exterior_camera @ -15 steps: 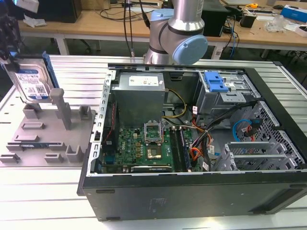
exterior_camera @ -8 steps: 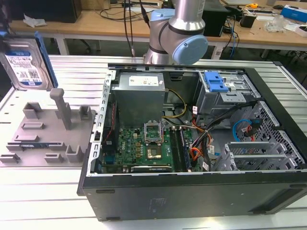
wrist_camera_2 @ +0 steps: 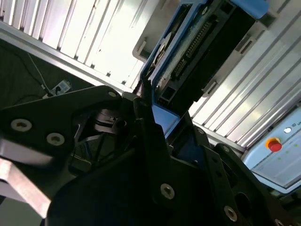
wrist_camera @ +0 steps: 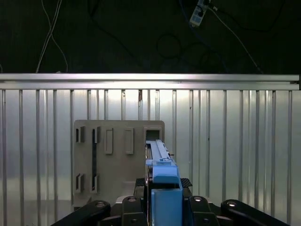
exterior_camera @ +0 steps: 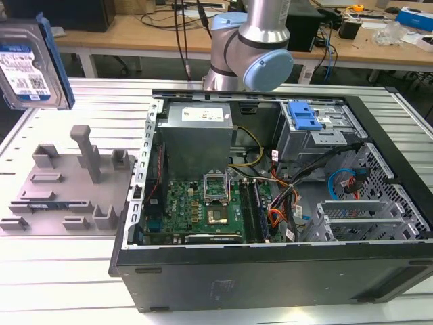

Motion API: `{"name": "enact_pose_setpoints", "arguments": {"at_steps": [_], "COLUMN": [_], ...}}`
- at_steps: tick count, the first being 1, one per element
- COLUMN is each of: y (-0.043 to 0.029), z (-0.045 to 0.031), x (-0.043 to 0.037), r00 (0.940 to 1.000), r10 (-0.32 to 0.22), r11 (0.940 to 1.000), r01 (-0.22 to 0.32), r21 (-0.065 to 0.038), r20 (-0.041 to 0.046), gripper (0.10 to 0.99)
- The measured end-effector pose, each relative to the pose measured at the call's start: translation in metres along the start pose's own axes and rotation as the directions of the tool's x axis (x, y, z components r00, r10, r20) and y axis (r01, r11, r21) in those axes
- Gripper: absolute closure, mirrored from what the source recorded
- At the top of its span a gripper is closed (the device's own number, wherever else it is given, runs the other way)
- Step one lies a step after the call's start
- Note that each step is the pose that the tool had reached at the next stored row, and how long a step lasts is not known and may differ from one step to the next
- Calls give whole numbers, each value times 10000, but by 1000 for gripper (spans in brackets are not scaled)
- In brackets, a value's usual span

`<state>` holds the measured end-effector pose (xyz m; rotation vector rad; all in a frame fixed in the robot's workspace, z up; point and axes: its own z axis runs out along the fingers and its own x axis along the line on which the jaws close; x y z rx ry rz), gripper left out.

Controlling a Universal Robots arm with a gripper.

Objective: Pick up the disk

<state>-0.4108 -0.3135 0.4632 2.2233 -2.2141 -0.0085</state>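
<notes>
The disk point(exterior_camera: 30, 64), silver with a blue-and-white label and a blue rail on its edge, hangs upright in the air at the exterior view's upper left, above the slatted table. In the first wrist view the disk point(wrist_camera: 162, 174) stands edge-on between the black fingers point(wrist_camera: 140, 182), over the grey fixture plate point(wrist_camera: 117, 150). My gripper point(wrist_camera: 163, 184) is shut on the disk. In the second wrist view my gripper point(wrist_camera_2: 160, 117) clamps the disk point(wrist_camera_2: 202, 42) at its blue rail, with the connector end facing the camera.
An open computer case point(exterior_camera: 379, 128) lies on the table, with a grey power supply point(exterior_camera: 199, 135) and a bright blue clip point(exterior_camera: 303, 115) inside. The grey fixture plate point(exterior_camera: 67, 189) with upright pegs lies to its left in the exterior view. A red button point(wrist_camera_2: 274, 144) sits on a pale box.
</notes>
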Motion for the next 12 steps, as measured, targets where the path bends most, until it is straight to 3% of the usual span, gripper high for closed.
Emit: {"name": "enact_pose_setpoints", "arguments": {"at_steps": [2, 3, 4, 12], "y": [1, 2, 1, 2], "z": [-102, -203, -226, -227], "x": [0, 0, 0, 0], "r00": [10000, 10000, 10000, 10000], "r10": [-16, -34, -44, -45], "r11": [10000, 10000, 10000, 10000], "r01": [16, 34, 44, 45], "r21": [1, 0, 1, 0], "r20": [0, 0, 1, 0], "gripper": [718, 718, 718, 718]}}
